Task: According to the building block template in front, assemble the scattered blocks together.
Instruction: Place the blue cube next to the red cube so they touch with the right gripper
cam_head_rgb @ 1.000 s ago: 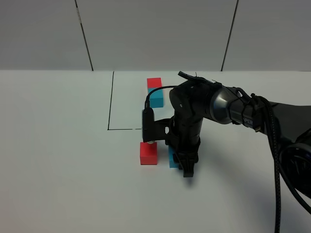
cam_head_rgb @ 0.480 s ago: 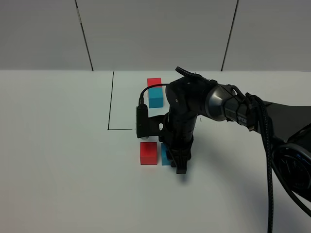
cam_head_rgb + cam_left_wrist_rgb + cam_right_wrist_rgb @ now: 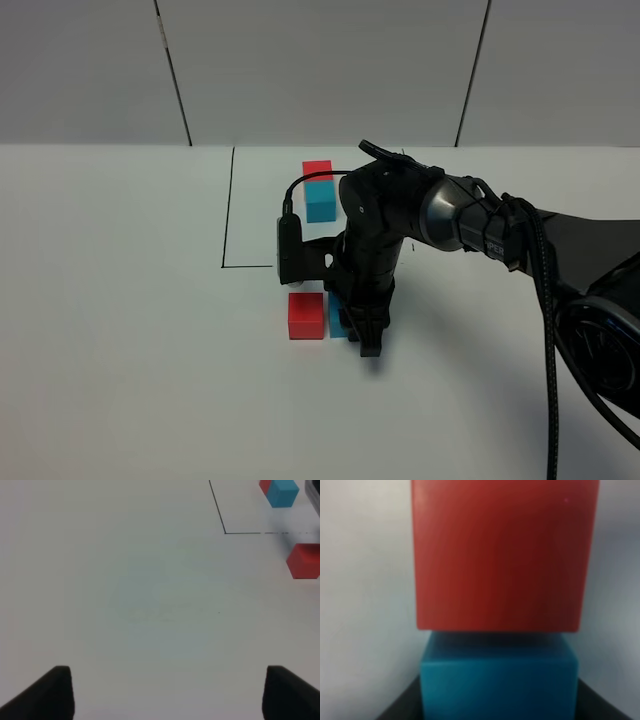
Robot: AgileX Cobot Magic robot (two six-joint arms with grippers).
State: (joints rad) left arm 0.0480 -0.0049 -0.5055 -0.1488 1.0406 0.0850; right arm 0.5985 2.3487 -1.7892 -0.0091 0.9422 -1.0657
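White tabletop point(image 3: 120, 300) runs back to a grey panelled wall point(image 3: 320, 70), with thin black lines point(image 3: 228, 210) marking off a corner on it. Inside those lines sits the template pair point(image 3: 319, 190): a red cube joined to a cyan-blue one, the red on the side nearer the wall.

Just outside the lines lies the loose red cube point(image 3: 305, 315). The loose cyan-blue cube point(image 3: 337, 322) is on its right (in the high view), with a narrow gap still between them. The right tool point(image 3: 358, 335) points down at the tabletop and is closed on the loose cyan-blue cube, with a dark finger point(image 3: 400, 707) against each side.

The left tool point(image 3: 167, 692) is spread wide over bare tabletop, holding nothing, well apart from the cubes.
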